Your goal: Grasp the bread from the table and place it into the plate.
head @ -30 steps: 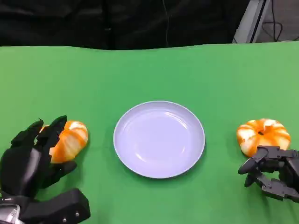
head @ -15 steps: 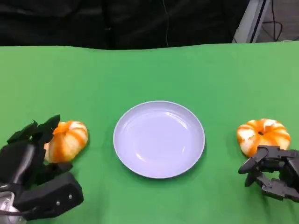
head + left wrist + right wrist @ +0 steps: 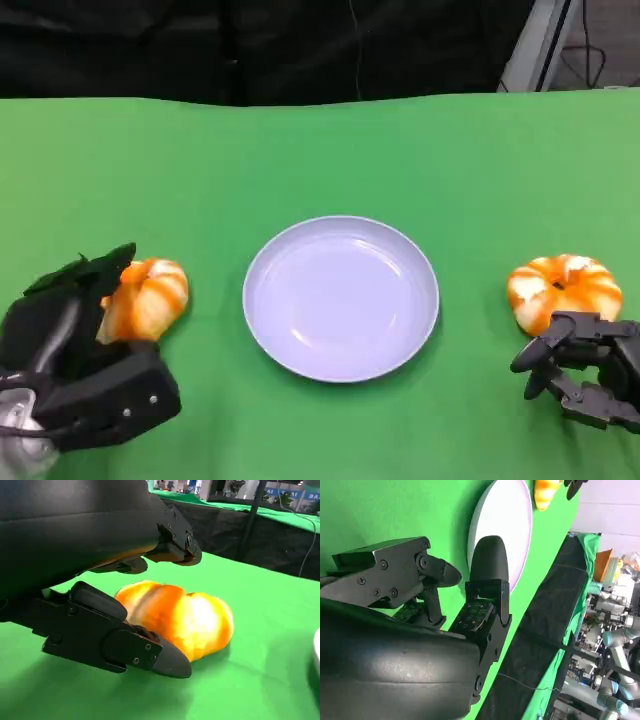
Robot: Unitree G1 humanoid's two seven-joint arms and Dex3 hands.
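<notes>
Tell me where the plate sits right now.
In the head view the plate sits mid-table on the green cloth, between the left bread and the ring-shaped bread on the right.

- The table (image 3: 320, 150) is covered in matt green cloth.
- The plate (image 3: 341, 297) looks like smooth, faintly glossy plastic.
- Both bread pieces, left (image 3: 146, 298) and right (image 3: 563, 290), have a shiny glazed orange crust.
- The left hand (image 3: 75, 350) and right hand (image 3: 585, 368) are matt black plastic with small metal screws.
</notes>
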